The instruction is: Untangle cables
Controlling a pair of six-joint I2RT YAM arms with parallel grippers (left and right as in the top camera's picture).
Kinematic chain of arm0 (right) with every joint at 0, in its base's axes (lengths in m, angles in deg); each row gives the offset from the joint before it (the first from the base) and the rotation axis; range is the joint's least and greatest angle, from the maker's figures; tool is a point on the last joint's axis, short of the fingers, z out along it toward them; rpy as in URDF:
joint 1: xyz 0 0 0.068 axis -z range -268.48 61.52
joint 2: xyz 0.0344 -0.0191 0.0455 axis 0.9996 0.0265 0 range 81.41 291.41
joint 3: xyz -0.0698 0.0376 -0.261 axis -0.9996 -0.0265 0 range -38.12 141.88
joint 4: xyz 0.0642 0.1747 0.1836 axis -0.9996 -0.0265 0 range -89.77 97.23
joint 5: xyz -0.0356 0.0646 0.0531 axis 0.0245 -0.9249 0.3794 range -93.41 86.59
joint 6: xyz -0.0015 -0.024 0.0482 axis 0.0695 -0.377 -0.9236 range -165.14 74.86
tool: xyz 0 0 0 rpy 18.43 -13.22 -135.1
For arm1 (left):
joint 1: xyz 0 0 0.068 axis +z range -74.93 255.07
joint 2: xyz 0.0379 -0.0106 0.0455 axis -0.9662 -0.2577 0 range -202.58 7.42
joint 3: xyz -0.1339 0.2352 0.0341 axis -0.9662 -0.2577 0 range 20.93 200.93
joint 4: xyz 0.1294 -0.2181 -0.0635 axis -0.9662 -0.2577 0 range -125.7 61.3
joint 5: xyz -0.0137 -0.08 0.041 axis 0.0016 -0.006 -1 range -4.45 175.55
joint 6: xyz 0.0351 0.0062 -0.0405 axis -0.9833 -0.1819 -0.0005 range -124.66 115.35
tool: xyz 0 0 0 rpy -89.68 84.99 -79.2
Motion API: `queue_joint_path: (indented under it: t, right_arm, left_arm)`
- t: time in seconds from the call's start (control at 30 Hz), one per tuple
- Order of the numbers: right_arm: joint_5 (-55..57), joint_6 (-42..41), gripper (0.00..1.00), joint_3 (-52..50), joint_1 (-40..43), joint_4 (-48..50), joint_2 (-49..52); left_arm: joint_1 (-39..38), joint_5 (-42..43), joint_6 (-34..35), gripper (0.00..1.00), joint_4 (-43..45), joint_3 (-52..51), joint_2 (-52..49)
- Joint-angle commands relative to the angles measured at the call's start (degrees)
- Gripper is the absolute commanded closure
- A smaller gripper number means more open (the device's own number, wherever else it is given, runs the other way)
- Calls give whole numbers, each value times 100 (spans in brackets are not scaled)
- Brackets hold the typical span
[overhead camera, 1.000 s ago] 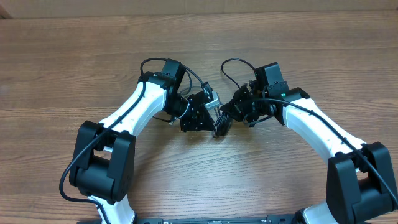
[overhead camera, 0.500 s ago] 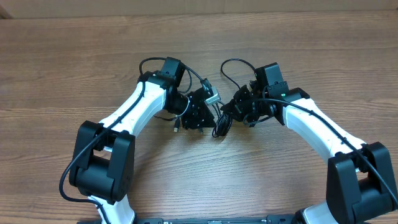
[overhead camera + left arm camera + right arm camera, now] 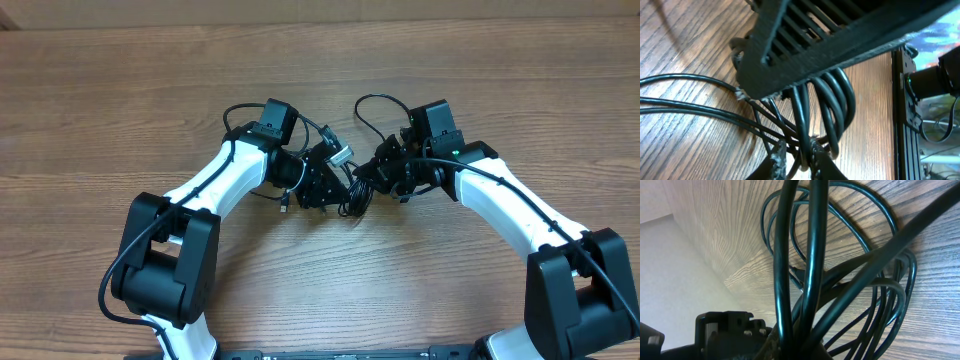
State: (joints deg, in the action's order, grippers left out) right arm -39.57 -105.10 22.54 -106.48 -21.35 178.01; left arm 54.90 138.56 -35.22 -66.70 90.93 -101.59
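Loops of thin glossy black cables (image 3: 355, 200) on woodgrain table (image 3: 100, 100).

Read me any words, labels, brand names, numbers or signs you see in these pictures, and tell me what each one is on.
None can be read. The cables, the left arm, the right arm and the table show no lettering in any view.

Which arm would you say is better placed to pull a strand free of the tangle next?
Left, probably: the cables pass between the left claw tips, ready to pull. The right claw is hidden behind loops in its view.
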Motion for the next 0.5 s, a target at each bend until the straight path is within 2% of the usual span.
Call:
queue_joint_path:
  t: [0.0,0.1,0.2,0.3,0.47]
  right_arm:
    - [-133,17,94,-28,11,22,-26]
    - [-118,17,94,-28,11,22,-26]
    - [-116,15,94,-28,11,46,-26]
    - [-118,17,94,-28,11,44,-26]
    - [-116,15,94,-28,11,48,-26]
  left_arm:
    - [133,103,457,78,90,-35,-39]
    - [350,219,599,77,66,-11,-39]
    - [472,564,522,71,-13,-11,-39]
    - [476,1176,330,69,-31,-11,-39]
    - [378,1246,341,71,33,-11,-39]
